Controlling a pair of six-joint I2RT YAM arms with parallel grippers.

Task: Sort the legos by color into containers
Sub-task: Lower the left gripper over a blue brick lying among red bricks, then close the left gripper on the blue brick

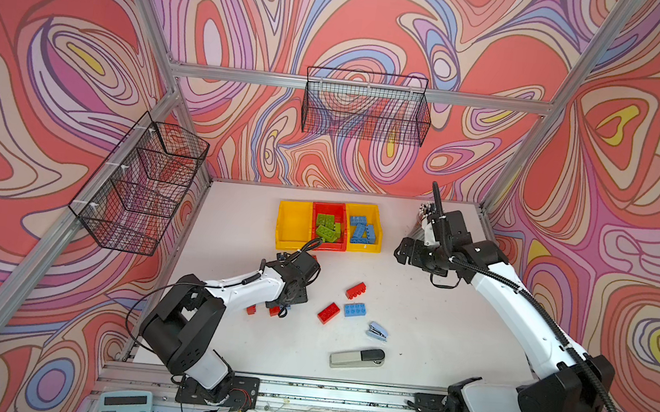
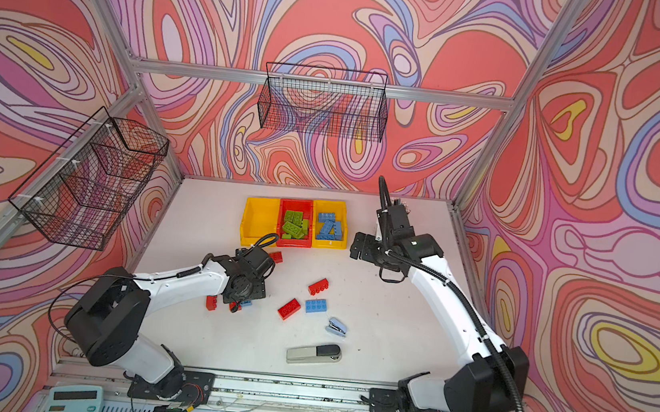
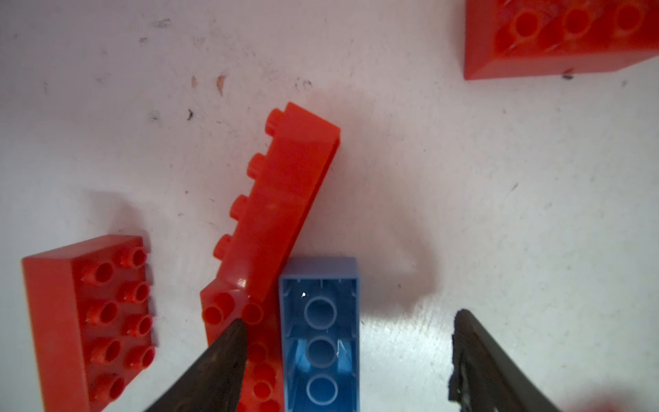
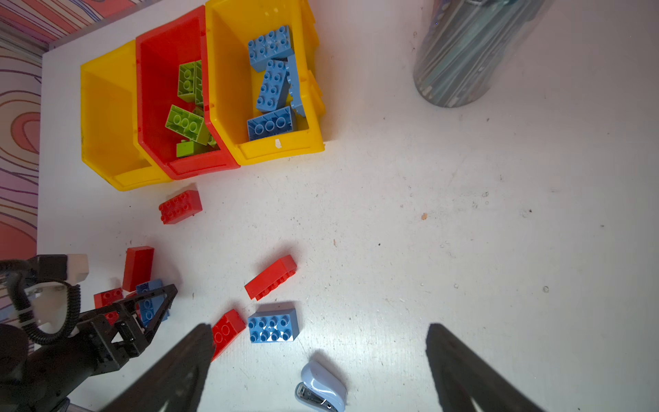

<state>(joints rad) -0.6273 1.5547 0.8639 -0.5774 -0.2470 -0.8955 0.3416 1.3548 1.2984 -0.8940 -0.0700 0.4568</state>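
Now | left jaws: apart, straddling upturned blue brick [image 3: 319, 339], unclamped | right jaws: wide apart, empty

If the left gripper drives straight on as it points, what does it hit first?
Left gripper: likely the upturned blue brick between its open jaws; one finger over the neighbouring red brick may touch first. Depth unclear.

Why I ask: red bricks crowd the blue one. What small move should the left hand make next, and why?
Probably nudge the left hand sideways toward bare table before closing: its open fingers straddle the upturned blue brick, but one fingertip overlaps the red brick touching it, so closing now might catch both.
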